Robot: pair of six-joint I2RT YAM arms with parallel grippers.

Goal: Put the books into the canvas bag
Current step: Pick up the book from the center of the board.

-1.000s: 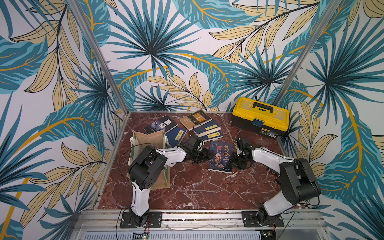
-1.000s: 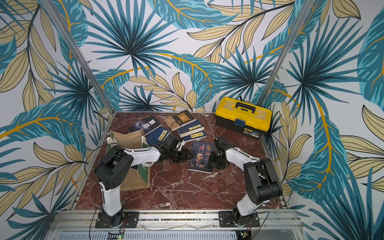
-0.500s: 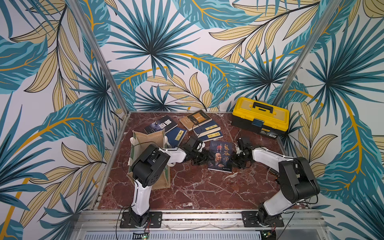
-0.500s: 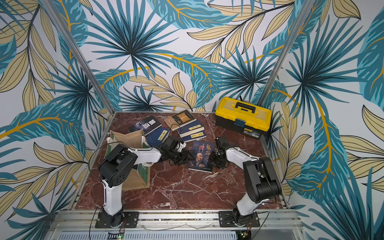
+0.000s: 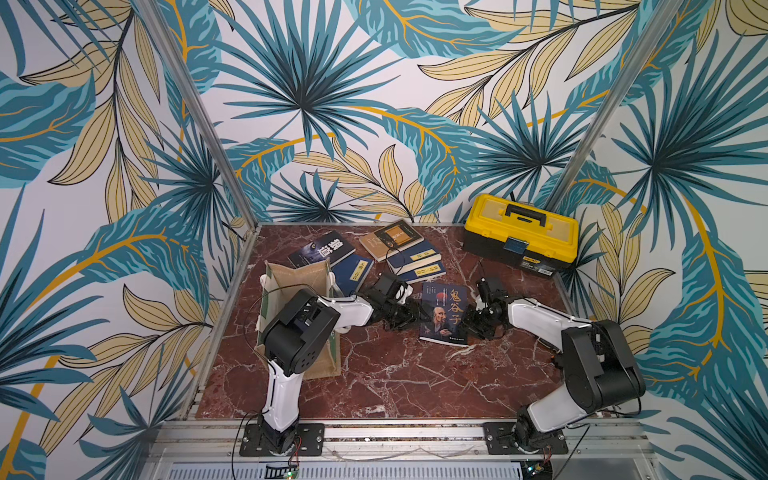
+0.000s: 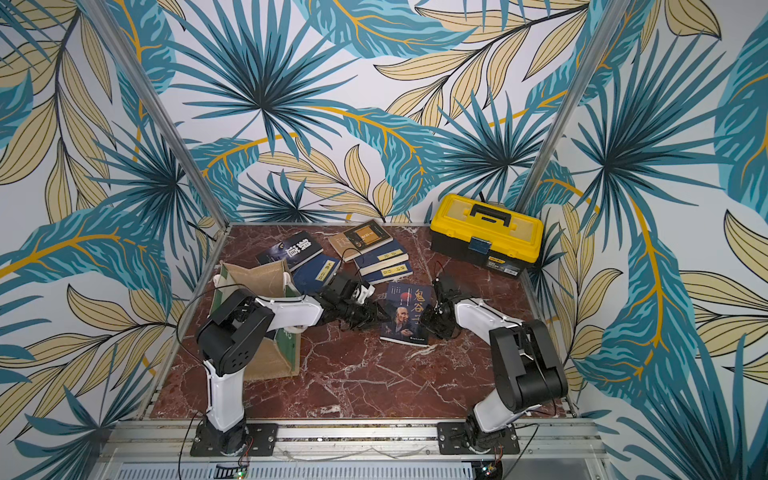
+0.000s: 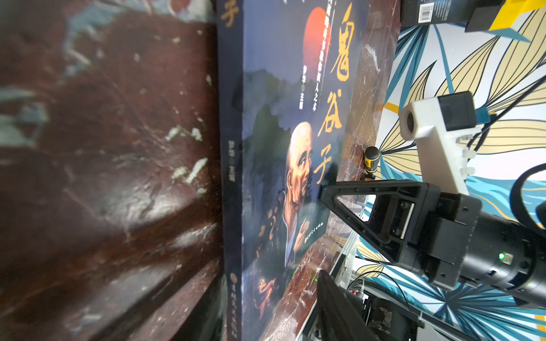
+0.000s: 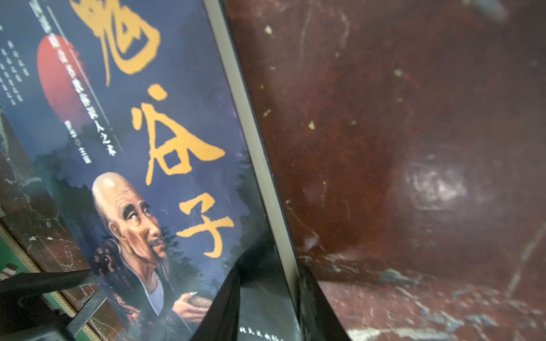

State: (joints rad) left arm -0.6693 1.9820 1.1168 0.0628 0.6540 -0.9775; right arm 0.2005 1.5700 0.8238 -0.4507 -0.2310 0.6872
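Observation:
A dark blue book (image 5: 444,313) (image 6: 406,313) with a bald man on its cover lies flat mid-table, apart from the other books (image 5: 399,253). My left gripper (image 5: 415,319) (image 6: 384,318) sits low at its spine, jaws open on either side of the spine (image 7: 233,177). My right gripper (image 5: 471,322) (image 8: 270,280) is shut on the book's page edge, with one finger (image 7: 369,187) on the cover (image 8: 133,177). The canvas bag (image 5: 297,274) (image 6: 253,276) stands open at the left, partly hidden by my left arm.
Several books lie in a loose pile at the back, next to the bag's far side. A yellow-and-black toolbox (image 5: 521,230) (image 6: 486,230) stands in the back right corner. A small yellow-and-black tool (image 7: 371,159) lies by the table's right edge.
My left gripper has slid right up to the book's spine and its jaws have narrowed. The right gripper has stayed at the page edge. The book has barely shifted.

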